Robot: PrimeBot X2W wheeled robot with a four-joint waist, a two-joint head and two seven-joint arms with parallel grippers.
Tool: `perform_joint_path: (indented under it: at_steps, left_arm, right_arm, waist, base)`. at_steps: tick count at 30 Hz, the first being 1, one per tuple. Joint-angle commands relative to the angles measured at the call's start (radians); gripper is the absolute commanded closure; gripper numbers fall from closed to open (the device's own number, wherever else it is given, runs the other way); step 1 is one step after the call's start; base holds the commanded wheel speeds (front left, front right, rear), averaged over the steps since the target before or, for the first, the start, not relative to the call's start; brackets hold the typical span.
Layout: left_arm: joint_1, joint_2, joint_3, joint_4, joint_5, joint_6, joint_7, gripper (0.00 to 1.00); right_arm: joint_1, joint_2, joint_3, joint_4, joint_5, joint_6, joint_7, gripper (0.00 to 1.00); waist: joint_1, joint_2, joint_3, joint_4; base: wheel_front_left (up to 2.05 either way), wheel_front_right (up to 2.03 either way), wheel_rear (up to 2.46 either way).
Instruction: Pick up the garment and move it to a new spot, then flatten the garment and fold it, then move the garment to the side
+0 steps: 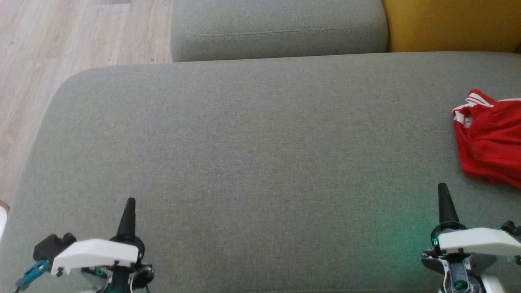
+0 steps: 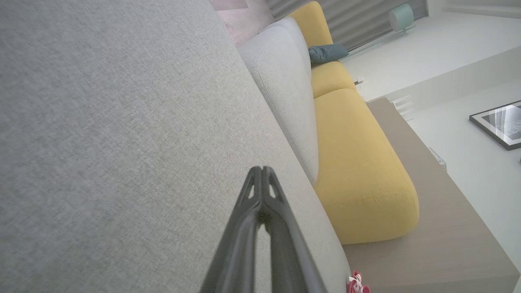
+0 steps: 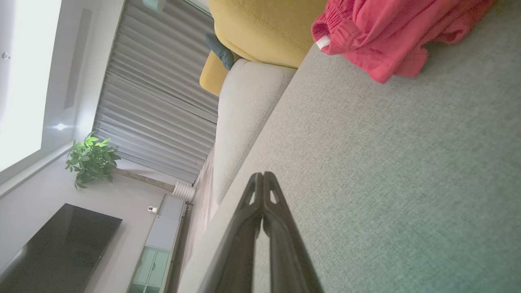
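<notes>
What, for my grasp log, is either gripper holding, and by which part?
Nothing. The left gripper and right gripper are both shut and empty, over the grey fabric sofa cushion; the crumpled red garment with white stripes lies apart, untouched.

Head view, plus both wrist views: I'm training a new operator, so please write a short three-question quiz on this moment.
1. True or false: the red garment lies bunched on the grey seat, on the robot's right, apart from the right gripper.
2. The left gripper is: A) open over the seat; B) shut on nothing; C) shut on the garment.
3. Fill in: the cushion beyond the garment is ____ in colour.

Key: 1 true; 2 B; 3 yellow.
</notes>
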Motion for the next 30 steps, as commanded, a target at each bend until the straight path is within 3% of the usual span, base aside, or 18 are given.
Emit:
perform_joint_path:
  at_steps: [1, 30]
  left_arm:
    - [-0.058, 0.010, 0.029, -0.036, -0.018, -0.010, 0.005, 1.00]
    - [-0.090, 0.008, 0.106, -0.039, -0.320, -0.057, 0.090, 1.00]
  right_arm:
    - [-0.062, -0.009, 0.010, -0.042, 0.021, 0.004, 0.007, 1.00]
    - [-0.082, -0.009, -0.025, -0.049, 0.350, 0.006, 0.067, 1.00]
  waist:
    - [0.0000, 0.0000, 0.000, 0.000]
    - [0.0000, 0.0000, 0.003, -0.002]
  base:
    - [0.00, 0.00, 0.00]
    - [0.00, 0.00, 0.00]
